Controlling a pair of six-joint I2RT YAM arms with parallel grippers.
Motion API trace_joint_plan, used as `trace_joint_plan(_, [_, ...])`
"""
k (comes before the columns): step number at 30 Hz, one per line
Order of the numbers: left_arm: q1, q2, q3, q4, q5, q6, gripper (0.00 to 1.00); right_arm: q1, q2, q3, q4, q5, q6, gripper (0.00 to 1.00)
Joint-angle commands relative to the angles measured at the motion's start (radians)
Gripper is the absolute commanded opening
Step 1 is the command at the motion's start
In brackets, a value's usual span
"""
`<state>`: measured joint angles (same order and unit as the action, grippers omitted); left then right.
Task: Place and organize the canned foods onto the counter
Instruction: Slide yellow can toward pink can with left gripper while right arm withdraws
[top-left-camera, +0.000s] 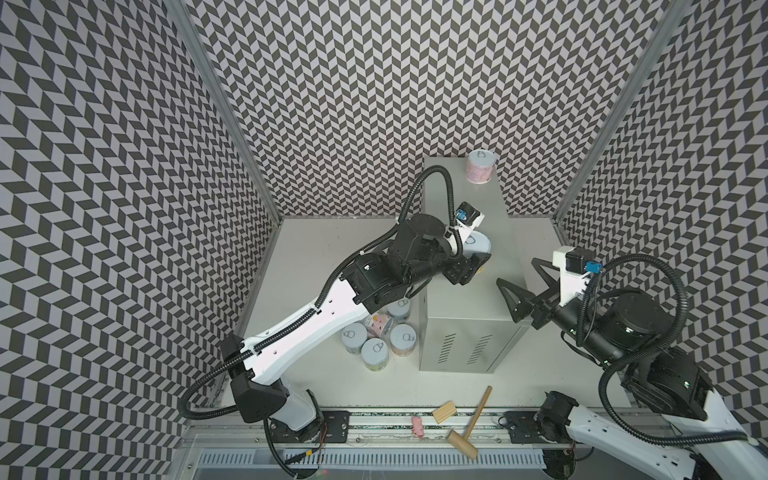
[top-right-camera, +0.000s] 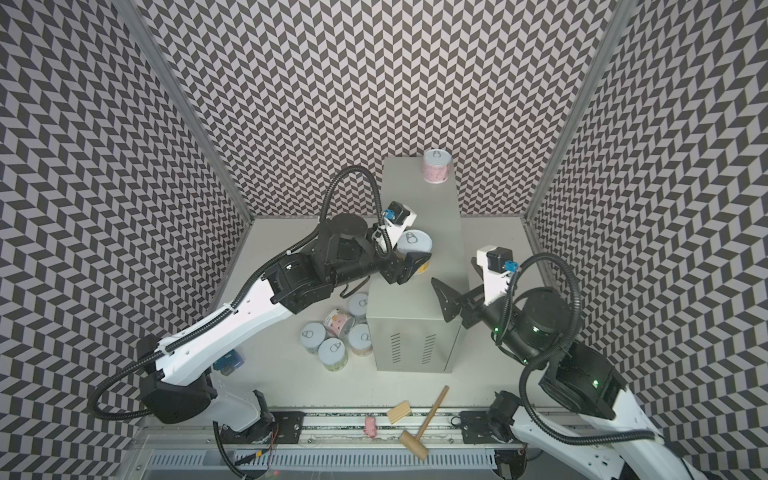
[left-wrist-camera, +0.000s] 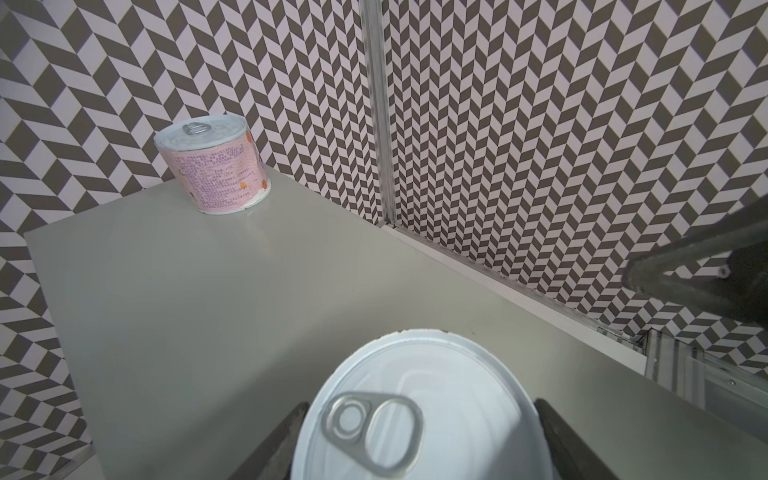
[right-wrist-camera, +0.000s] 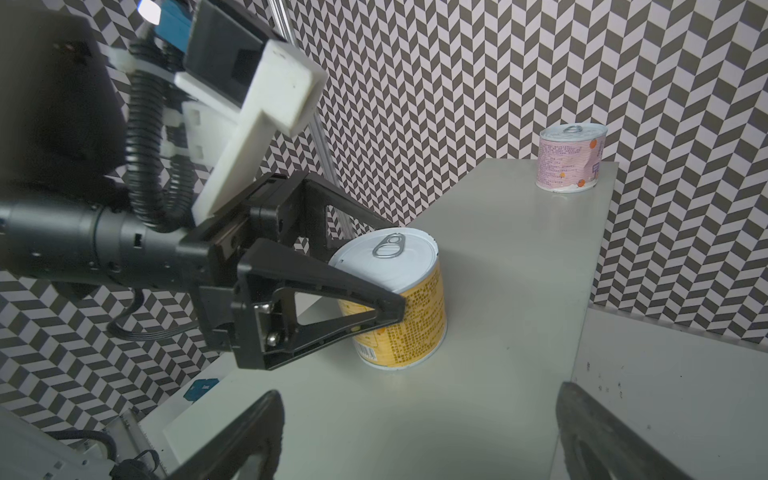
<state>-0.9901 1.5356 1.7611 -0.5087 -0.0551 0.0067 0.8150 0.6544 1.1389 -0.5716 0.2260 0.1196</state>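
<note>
Black-and-white chevron walls (top-left-camera: 374, 83) box in the booth on three sides in both top views, where a tall grey counter (top-left-camera: 465, 299) with front vent slits stands on the white base (top-left-camera: 311, 270). A pink can (top-left-camera: 481, 166) sits upright at the counter's far right corner. A yellow can (top-left-camera: 478, 244) hangs over mid-top, straddled by the left hand (top-left-camera: 477, 249). The right hand (top-left-camera: 516, 272) hovers at the counter's right edge, fingers spread wide and holding nothing. On the base, against the counter's left side, huddle five more cans (top-left-camera: 376, 336), one tipped over. A mallet (top-left-camera: 469, 424) and wooden block (top-left-camera: 444, 411) lie by the front rail. From the left wrist, the yellow can (left-wrist-camera: 415, 407) fills the gap between two dark fingers (left-wrist-camera: 274, 449), and the bare grey top stretches to the pink can (left-wrist-camera: 214, 166) by the wall. From the right wrist, the left hand's fingers (right-wrist-camera: 365, 299) hug the yellow can's sides and grip it. The can is held slightly tilted just above the counter (right-wrist-camera: 498, 291).
</note>
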Motion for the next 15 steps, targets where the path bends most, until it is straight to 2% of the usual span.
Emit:
trace_joint_plan(1, [0.017, 0.017, 0.083, 0.020, 0.008, 0.031, 0.71, -0.001, -0.021, -0.014, 0.062, -0.022, -0.016, 0.99])
trace_joint_plan(15, [0.165, 0.133, 0.250, 0.083, 0.067, 0.099, 0.70, -0.002, -0.045, -0.030, 0.040, -0.041, -0.063, 0.99])
